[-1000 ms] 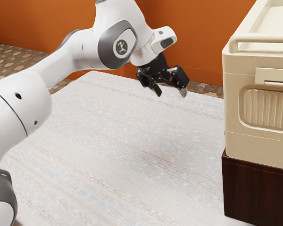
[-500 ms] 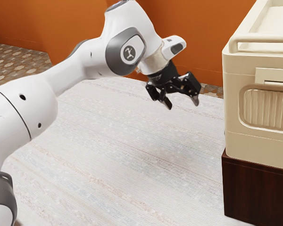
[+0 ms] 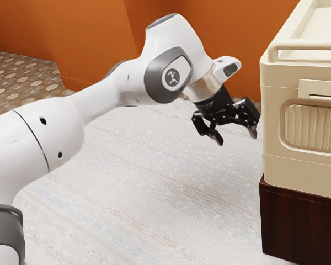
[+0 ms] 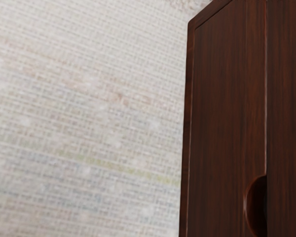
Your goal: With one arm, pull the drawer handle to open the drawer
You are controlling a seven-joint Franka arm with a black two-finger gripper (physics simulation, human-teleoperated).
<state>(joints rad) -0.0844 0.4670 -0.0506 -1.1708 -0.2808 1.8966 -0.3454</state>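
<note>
Here, jaws spread above pale rug (image 3: 143, 193); cream case (image 3: 273, 149) sits atop dark cabinet (image 3: 298, 226).

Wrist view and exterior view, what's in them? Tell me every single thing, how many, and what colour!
wall: one seen, orange, at the back
tiled floor: one, brown and grey, by the wall
rug: one, whitish with faint stripes, under the cabinet
cabinet: one, dark brown, at the exterior view's right
rounded hollow: one, dark brown, in the cabinet
boxy unit: one, cream, on the cabinet
rail: one, cream, along the unit's top edge
ribbed panel: one, cream, on the unit's side
arm: one, white and grey, from the exterior view's left
tool: one, black, open, at the arm's end
</note>
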